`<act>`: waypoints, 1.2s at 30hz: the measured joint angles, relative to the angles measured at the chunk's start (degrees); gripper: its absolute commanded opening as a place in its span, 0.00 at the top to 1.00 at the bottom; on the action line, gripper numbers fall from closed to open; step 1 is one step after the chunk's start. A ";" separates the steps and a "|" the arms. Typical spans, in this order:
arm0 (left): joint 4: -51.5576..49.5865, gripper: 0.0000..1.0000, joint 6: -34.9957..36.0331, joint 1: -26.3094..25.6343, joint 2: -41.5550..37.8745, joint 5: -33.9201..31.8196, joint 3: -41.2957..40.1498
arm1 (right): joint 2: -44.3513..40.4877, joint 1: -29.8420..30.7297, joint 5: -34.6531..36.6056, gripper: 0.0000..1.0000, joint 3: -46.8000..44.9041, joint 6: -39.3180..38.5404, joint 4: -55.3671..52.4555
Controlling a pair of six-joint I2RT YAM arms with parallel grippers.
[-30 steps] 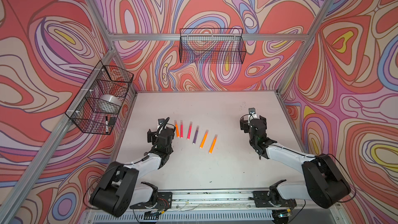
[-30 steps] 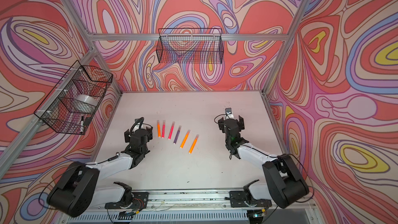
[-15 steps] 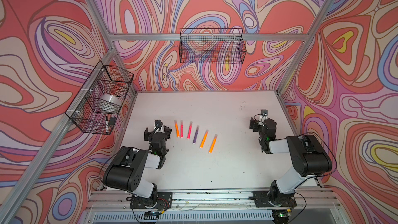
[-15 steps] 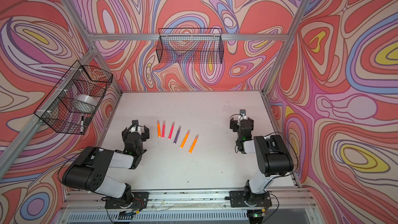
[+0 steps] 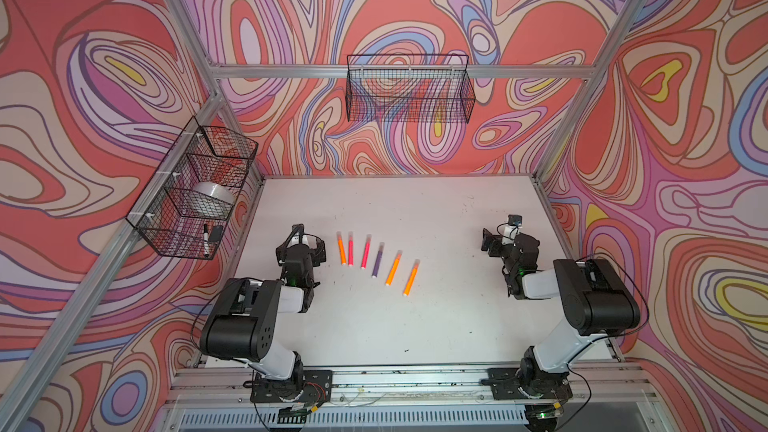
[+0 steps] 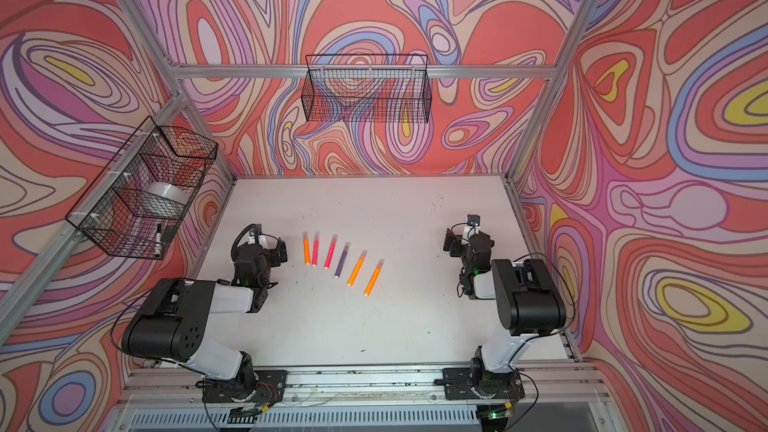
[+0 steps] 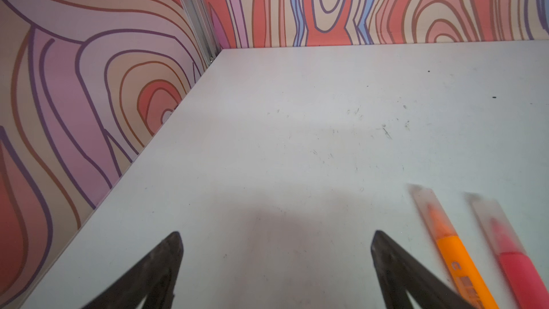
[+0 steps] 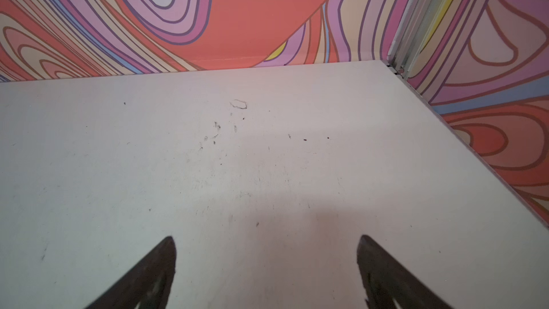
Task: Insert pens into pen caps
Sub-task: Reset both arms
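left wrist view: capped orange pen (image 7: 448, 242) just beside empty, wide-spread left pincer (image 7: 277, 233)

I see six slim coloured marker pens (image 5: 377, 260) fanned on the white table (image 5: 374, 326), just right of my left gripper (image 7: 276, 237); translucent caps (image 7: 424, 200) seemingly cover their far ends.

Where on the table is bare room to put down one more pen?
Free: the strip between pens and back wall; the patch between pens and right tool; the front, between the arm bases. Crowded: between left tool and the nearest orange pen.
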 measured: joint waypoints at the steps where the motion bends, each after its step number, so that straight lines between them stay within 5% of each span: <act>1: -0.15 0.00 -0.02 0.02 0.00 0.15 0.00 | 0.02 0.00 -0.02 0.02 0.00 0.04 0.00; 21: -1.03 0.00 -0.63 -0.02 0.00 1.25 -0.17 | 0.00 0.00 -0.20 0.02 0.00 0.24 0.00; 27: 11.23 0.00 2.32 -3.76 -0.85 2.86 -12.33 | 0.02 0.00 -0.20 0.01 0.00 0.24 0.00; 36: 1.25 0.00 -0.26 2.51 -0.85 5.44 1.46 | 0.02 0.00 -0.39 0.02 0.00 0.26 0.00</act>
